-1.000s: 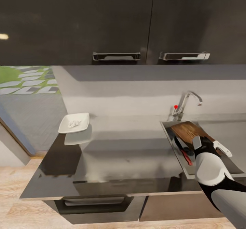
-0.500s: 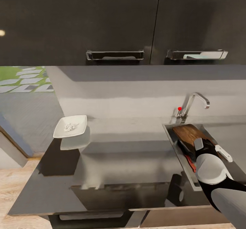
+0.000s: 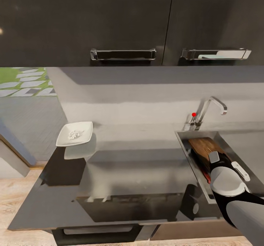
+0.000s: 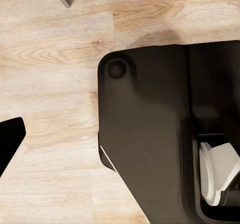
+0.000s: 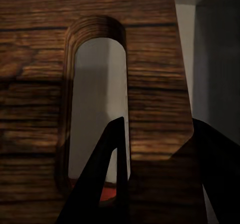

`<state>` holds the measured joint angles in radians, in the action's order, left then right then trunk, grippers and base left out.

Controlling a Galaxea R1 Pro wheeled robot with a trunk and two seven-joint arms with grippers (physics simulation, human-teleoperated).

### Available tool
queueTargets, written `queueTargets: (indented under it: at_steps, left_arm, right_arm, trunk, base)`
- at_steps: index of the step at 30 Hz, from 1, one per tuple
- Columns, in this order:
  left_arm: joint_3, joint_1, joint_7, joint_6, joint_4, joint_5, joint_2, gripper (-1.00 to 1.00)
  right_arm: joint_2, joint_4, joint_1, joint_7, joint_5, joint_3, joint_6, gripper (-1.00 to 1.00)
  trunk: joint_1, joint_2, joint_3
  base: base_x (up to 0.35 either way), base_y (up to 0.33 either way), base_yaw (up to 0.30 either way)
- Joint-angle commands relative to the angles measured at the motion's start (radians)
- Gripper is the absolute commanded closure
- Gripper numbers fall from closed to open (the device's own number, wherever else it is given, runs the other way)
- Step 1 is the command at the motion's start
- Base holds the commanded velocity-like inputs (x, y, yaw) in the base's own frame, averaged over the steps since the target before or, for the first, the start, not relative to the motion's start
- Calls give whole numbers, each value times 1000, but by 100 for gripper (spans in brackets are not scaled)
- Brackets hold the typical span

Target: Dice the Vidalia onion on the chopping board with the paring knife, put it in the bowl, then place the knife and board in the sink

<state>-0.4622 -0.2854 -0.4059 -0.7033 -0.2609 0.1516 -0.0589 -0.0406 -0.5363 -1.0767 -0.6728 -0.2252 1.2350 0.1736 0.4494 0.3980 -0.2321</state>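
The sink [image 3: 182,137] sits at the right of the grey countertop [image 3: 139,165], under a chrome tap [image 3: 207,108]. The dark-brown chopping board [image 3: 202,145] leans inside the basin. My right gripper [image 3: 217,158] is down in the sink at the board's near end. In the right wrist view one finger [image 5: 107,169] passes through the board's slot handle and the other finger [image 5: 217,169] lies outside the edge, so my right gripper [image 5: 160,126] is shut on the chopping board [image 5: 150,58]. A red bit of the paring knife [image 3: 206,176] shows beneath. Diced onion [image 3: 74,134] lies in the white bowl [image 3: 82,128].
Dark wall cabinets with chrome handles [image 3: 123,54] hang above the counter. The left wrist view looks down on wooden floor [image 4: 55,68] and my dark base [image 4: 150,134]. The counter's left end [image 3: 22,209] drops to the floor.
The whole picture has shifted as the camera moved closer to the counter. My right gripper stays at the board in the sink, and the board sits slightly lower.
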Motion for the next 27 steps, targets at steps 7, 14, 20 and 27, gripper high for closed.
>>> queueTargets:
  at_steps: [7,14,20,27]
  left_arm:
    - [-9,0,-4,-2,-1,11,1,-100]
    - [-9,0,-4,-2,-1,11,1,-100]
    - [-9,0,-4,-2,0,10,1,-100]
    - [-9,0,-4,-1,0,11,1,-100]
  right_arm:
    - [-1,-1,-2,-1,-11,6,8,100]
    - [-1,-1,-2,-1,-10,6,9,100]
    - [-1,-1,-2,-1,-10,6,9,100]
    - [-1,-1,-2,-1,-10,6,9,100]
  trunk:
    - [1,2,-13]
    - [1,2,-24]
    - [1,2,-34]
    - [1,2,-45]
  base:
    - [0,0,0]
    - [0,0,0]
    - [0,0,0]
    - [0,0,0]
